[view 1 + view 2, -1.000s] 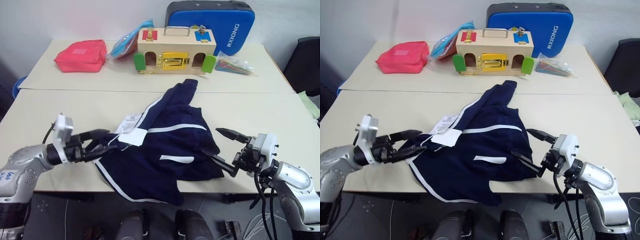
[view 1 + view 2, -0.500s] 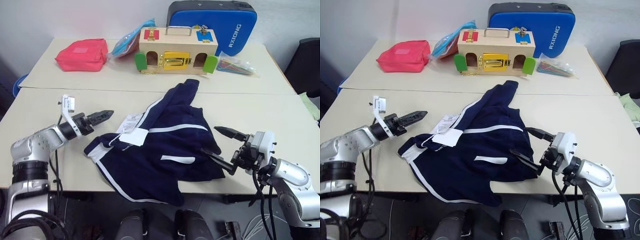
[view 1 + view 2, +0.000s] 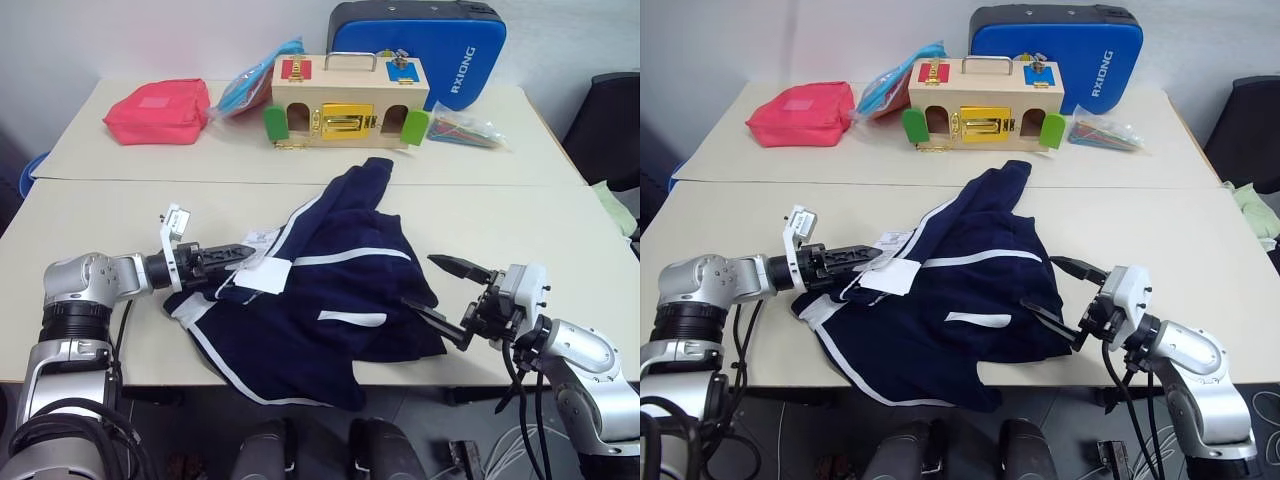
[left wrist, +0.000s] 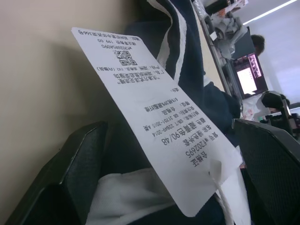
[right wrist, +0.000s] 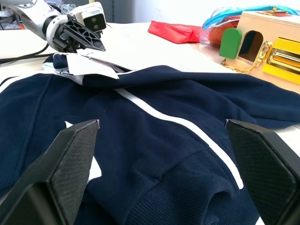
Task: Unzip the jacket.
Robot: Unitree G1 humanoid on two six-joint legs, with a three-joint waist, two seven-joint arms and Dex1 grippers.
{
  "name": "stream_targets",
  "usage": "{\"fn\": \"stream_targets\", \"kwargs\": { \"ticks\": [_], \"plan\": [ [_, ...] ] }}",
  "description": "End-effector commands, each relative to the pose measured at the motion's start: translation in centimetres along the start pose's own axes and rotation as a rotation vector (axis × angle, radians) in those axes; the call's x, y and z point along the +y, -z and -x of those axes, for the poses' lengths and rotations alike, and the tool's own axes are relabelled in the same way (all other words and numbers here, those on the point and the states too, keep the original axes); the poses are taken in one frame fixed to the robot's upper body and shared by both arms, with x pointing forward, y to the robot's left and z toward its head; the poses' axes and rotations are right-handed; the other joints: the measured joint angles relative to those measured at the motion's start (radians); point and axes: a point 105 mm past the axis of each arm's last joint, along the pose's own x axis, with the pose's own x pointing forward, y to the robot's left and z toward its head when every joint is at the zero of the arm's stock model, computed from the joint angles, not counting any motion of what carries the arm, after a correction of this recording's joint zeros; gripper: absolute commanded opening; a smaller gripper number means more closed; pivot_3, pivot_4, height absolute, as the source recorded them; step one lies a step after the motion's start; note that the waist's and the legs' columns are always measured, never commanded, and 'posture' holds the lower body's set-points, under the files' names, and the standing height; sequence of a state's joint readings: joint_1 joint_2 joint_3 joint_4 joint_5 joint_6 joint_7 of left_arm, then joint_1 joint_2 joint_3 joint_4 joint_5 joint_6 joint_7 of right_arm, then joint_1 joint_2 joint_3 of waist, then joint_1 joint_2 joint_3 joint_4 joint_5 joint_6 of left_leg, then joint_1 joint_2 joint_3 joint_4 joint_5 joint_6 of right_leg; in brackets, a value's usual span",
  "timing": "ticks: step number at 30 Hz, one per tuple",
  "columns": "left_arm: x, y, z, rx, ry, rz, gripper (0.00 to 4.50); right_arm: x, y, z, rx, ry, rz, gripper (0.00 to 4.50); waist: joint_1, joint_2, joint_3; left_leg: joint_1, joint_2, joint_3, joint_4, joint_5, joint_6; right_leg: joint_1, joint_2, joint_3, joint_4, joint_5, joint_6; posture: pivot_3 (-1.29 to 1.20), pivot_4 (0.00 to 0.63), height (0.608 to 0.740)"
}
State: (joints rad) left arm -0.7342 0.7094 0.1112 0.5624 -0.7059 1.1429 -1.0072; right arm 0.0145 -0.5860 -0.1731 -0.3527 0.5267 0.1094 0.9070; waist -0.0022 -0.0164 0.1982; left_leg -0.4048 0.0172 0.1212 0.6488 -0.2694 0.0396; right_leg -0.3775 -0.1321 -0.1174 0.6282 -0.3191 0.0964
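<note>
The jacket [image 3: 340, 290] is navy with thin white stripes and lies crumpled on the near table, its hem hanging over the front edge. White paper hang tags [image 3: 265, 268] lie at its left, by the collar. My left gripper [image 3: 225, 262] is open and points level at that spot. In the left wrist view one tag [image 4: 154, 126] and a fold of white lining lie between its fingers [image 4: 70, 173]. My right gripper [image 3: 440, 292] is open and hovers at the jacket's right edge, with nothing between its fingers [image 5: 70, 159].
On the far table stand a wooden latch box [image 3: 345, 100], a red pouch [image 3: 155, 110], a blue hard case [image 3: 420, 45] and plastic bags [image 3: 470, 130]. A seam [image 3: 150, 180] divides the two tables. A black chair [image 3: 605, 130] stands at the right.
My left gripper lifted off the jacket's left edge, rolled, and came in level over the hang tags at the collar. The right arm has not moved.
</note>
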Motion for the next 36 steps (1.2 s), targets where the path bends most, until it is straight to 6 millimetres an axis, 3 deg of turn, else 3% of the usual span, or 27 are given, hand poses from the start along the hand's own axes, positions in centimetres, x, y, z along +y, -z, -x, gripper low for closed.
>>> {"fn": "stream_targets", "kwargs": {
  "ticks": [1, 5, 14, 20, 26, 28, 32, 34, 36],
  "plan": [
    [-1.6, -1.8, 0.7, -0.066, 0.061, -0.063, 3.74, 0.2, -0.9, 0.0, -0.03, 0.002, 0.036, 4.5, 0.0, 0.0, 0.0, 0.0, 0.0, 0.0, 0.0, 0.0, 0.0, 0.0, 0.0, 0.0, 0.0, 0.0, 0.0, 0.0, 0.15, 0.74],
    [-2.5, -2.7, 1.2, -0.138, 0.102, -0.189, 2.59, 0.2, -0.8, 0.0, -0.031, 0.002, 0.034, 4.5, -0.001, 0.0, 0.0, 0.0, 0.0, 0.0, 0.0, 0.0, 0.0, 0.0, 0.0, 0.0, 0.0, 0.0, 0.0, 0.0, 0.15, 0.74],
    [-4.1, -0.4, 0.9, -0.039, 0.175, -0.295, 0.01, -0.1, -0.8, -0.1, -0.03, 0.002, 0.038, 4.5, 0.0, 0.0, 0.0, 0.0, 0.0, 0.0, 0.0, 0.0, 0.0, 0.0, -0.001, 0.0, 0.0, 0.0, 0.0, 0.0, 0.15, 0.74],
    [-6.4, 0.7, 1.2, -0.027, 0.287, -0.3, 0.01, -0.2, -0.7, -0.1, -0.026, 0.005, 0.039, 4.5, 0.0, 0.0, 0.0, 0.0, 0.0, 0.0, 0.0, 0.0, 0.0, 0.0, -0.001, 0.001, -0.001, 0.0, 0.0, 0.0, 0.15, 0.74],
    [-8.4, 3.9, 1.4, 0.128, 0.343, -0.479, 0.01, -0.2, -0.6, 0.0, -0.022, 0.008, 0.04, 4.5, -0.002, 0.0, 0.0, 0.0, 0.0, 0.0, -0.001, 0.0, 0.0, 0.0, -0.001, 0.001, -0.001, 0.0, 0.0, 0.0, 0.15, 0.74],
    [-8.2, 4.7, 1.2, 0.165, 0.321, -0.553, 0.01, -0.2, -0.6, 0.0, -0.021, 0.007, 0.039, 4.5, -0.001, 0.001, 0.0, 0.001, 0.0, 0.0, -0.001, 0.0, 0.0, 0.0, -0.002, 0.001, -0.003, 0.0, -0.001, 0.0, 0.15, 0.74],
    [-4.8, 8.4, 1.8, 0.449, 0.218, -0.924, 0.01, -0.2, -0.5, 0.0, -0.019, 0.002, 0.036, 4.5, -0.001, 0.002, 0.0, 0.001, 0.0, 0.0, -0.002, -0.004, -0.006, 0.0, -0.002, 0.002, -0.003, 0.0, -0.001, 0.0, 0.15, 0.74],
    [-4.7, 7.7, 1.7, 0.387, 0.21, -0.992, 0.01, -0.2, -0.4, -0.1, -0.019, 0.0, 0.035, 4.5, 0.0, 0.002, 0.0, 0.001, 0.0, 0.001, -0.002, -0.004, -0.007, -0.001, -0.002, 0.002, -0.004, -0.001, -0.001, 0.0, 0.15, 0.74],
    [-4.3, 6.0, 1.2, 0.303, 0.139, -1.095, 0.41, -0.1, -0.4, -0.2, -0.021, -0.003, 0.033, 4.5, 0.005, 0.002, 0.0, 0.0, 0.0, 0.0, -0.002, -0.004, -0.006, -0.002, -0.003, 0.002, -0.004, -0.001, -0.001, 0.0, 0.15, 0.74]
  ]
}}
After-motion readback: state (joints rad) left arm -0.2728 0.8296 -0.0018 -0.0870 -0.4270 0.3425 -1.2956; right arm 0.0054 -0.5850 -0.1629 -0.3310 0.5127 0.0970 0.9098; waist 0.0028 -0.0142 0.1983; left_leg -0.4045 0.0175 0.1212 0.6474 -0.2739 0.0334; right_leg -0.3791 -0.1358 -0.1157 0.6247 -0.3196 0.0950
